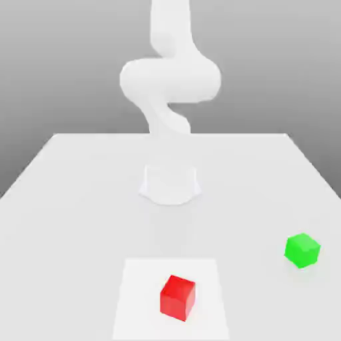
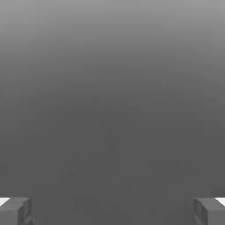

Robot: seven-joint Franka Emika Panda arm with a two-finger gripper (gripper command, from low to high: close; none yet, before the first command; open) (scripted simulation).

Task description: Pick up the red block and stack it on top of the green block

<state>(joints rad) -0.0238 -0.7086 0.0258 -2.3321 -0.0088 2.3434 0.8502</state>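
Exterior view first: a big white table (image 1: 80, 200) fills the lower part of the scene. Its top looks smooth and flat, with no marks or bumps. Behind it is a plain gray wall that gets darker lower down.

At about 12 o'clock stands the robot arm (image 1: 170, 80). It is white, round and smooth, like thick bent pipes joined together. It curls to one side and then back. Its round foot (image 1: 170, 184) sits on the table near the middle, shaped like a short wide cup.

The red block (image 1: 178, 298) is at about 6 o'clock. It is a small cube with sharp edges and shiny flat sides, turned a little so one corner points forward. It rests on a paler square patch (image 1: 133, 293) of the table.

The green block (image 1: 302, 250) is at about 4 o'clock, near the exterior view's right edge. It is a cube too, the same kind of shape, also turned a bit. The two blocks are well apart and do not touch.

Hand view: the gripper (image 2: 112, 211) looks at a plain gray surface. Its two fingers (image 2: 15, 211) are gray, boxy and hard looking, with white tips. They are spread wide, and nothing is between them.
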